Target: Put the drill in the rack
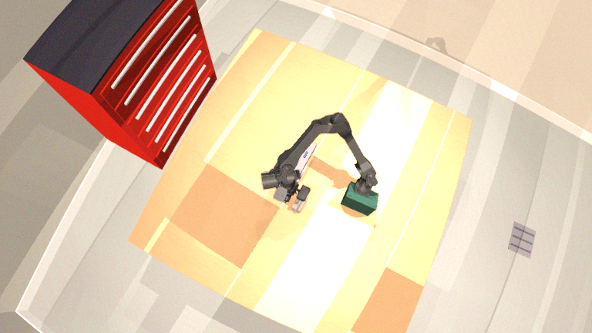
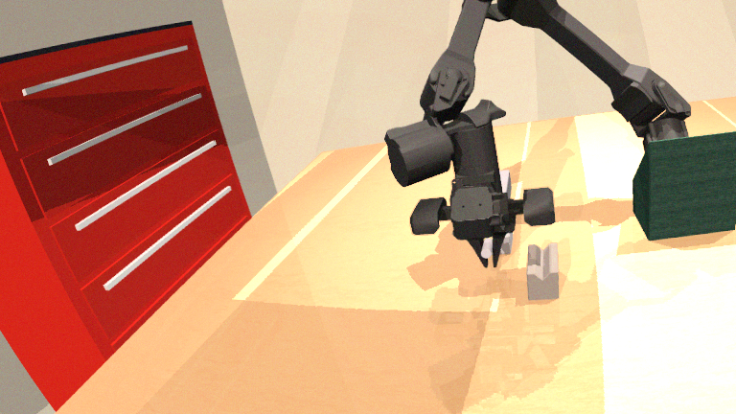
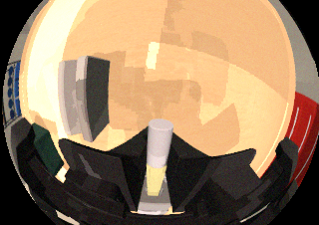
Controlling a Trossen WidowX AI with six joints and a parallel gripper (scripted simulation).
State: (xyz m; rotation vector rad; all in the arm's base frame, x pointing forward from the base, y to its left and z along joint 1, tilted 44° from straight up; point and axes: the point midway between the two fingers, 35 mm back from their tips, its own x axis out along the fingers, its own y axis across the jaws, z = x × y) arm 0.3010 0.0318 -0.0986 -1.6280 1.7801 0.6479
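Note:
My gripper (image 2: 491,259) (image 3: 158,131) is shut on the drill (image 3: 159,128) (image 2: 491,245), a pale grey cylinder that lies level between the fingers. It hangs a little above the wooden table top (image 2: 336,257). The rack (image 2: 542,272) (image 3: 80,106) (image 1: 299,202), a small grey block with a V groove along its top, stands on the table just to the right of the gripper in the exterior view. The drill is apart from the rack. I cannot make out the key in any view.
The arm's base sits on a dark green box (image 2: 689,187) (image 1: 358,202) to the right of the rack. A tall red tool cabinet (image 2: 108,171) (image 1: 130,58) with several drawers stands beyond the table's left edge.

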